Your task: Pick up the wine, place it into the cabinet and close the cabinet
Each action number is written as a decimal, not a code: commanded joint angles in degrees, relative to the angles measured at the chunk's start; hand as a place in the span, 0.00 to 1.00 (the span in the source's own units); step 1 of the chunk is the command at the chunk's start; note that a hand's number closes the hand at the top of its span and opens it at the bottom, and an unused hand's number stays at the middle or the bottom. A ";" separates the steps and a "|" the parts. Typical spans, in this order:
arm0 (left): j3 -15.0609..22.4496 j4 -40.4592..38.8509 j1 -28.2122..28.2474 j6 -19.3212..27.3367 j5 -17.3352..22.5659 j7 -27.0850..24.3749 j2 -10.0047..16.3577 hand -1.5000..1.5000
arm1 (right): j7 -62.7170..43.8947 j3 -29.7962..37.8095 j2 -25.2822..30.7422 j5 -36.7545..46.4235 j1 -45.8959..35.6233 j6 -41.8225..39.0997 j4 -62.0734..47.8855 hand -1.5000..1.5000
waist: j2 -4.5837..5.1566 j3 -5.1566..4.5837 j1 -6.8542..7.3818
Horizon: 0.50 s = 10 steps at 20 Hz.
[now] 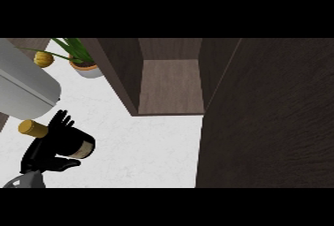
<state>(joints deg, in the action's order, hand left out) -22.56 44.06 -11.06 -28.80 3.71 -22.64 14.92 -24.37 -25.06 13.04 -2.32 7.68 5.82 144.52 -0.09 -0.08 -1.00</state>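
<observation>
The cabinet [168,84] is matt, grained wood (its door [274,119] darker), the tabletop [153,152] smooth white stone, the wine [77,142] dark and glossy.

The wine [79,143] is left of the cabinet [124,75] — the plant [83,62] behind it.

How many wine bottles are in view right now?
1. The wine bottle is at lower left, the left hand open around it, left of the open cabinet. The cabinet door may hide others.
</observation>
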 commanded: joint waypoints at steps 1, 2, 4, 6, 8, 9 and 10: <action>-0.80 -2.26 -0.79 -0.40 1.81 -1.50 -1.13 0.00 | -5.73 2.15 1.80 -2.45 2.17 -0.18 12.57 0.00 | 0.00 0.04 0.31; -1.52 -5.32 -1.03 -1.72 2.09 -1.74 -0.22 0.00 | -7.78 -1.29 1.27 0.02 2.30 1.30 15.42 0.00 | -0.06 -0.06 -0.31; -3.50 -7.25 -3.57 -1.46 4.70 -0.56 -0.39 0.00 | -5.41 3.06 2.51 -3.12 1.80 -0.33 12.69 0.00 | 0.05 0.03 -0.07; -2.96 -9.87 -3.44 -0.62 3.97 -3.49 -2.51 0.00 | -6.32 -2.38 0.69 0.83 1.98 1.61 12.30 0.00 | 0.02 -0.04 -0.21; -4.65 -12.23 -5.74 -4.22 6.01 -2.12 1.38 0.00 | -6.99 1.99 2.05 -3.46 2.06 0.58 13.51 0.00 | 0.13 -0.02 -0.16; -3.77 -10.09 -6.06 -2.52 6.33 -0.43 -1.77 0.00 | -7.75 2.05 2.00 -3.04 2.14 1.19 14.97 0.00 | -0.04 0.01 -0.14; -2.50 -9.03 -4.42 -2.19 5.46 -2.47 -2.89 0.00 | -6.80 5.40 2.53 -4.54 -0.13 -0.37 11.30 0.00 | 0.05 0.06 0.50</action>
<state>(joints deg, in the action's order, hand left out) -25.77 35.55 -15.43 -30.93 8.67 -24.15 13.92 -25.43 -23.65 13.73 -2.34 6.79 6.12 144.50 -0.10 -0.03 -1.03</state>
